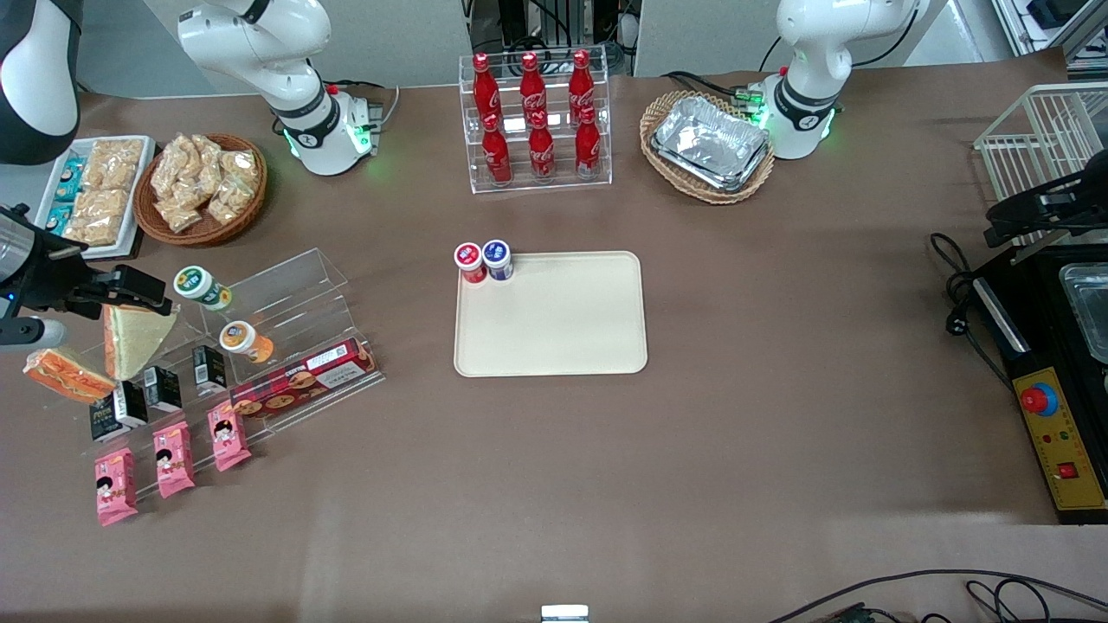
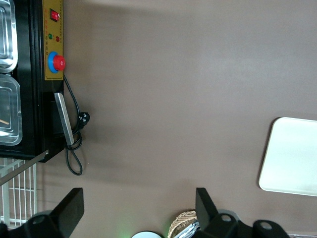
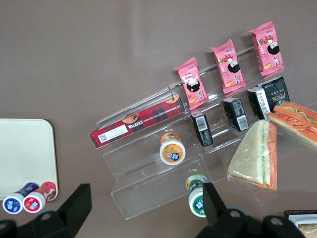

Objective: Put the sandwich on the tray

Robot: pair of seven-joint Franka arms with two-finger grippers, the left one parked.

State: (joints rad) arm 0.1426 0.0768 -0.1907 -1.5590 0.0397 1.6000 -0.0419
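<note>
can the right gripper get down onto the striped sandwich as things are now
Probably yes. The gripper hangs open above the display rack, and the sandwich lies uncovered beside the beige sandwich, nearer the front camera. Nothing rests on it.

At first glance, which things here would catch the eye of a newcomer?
The six red cola bottles in their clear rack stand farthest from the camera, above the cream tray at mid-table. At the working arm's end, the open gripper hovers off to the side of the striped sandwich by the acrylic snack display.
</note>
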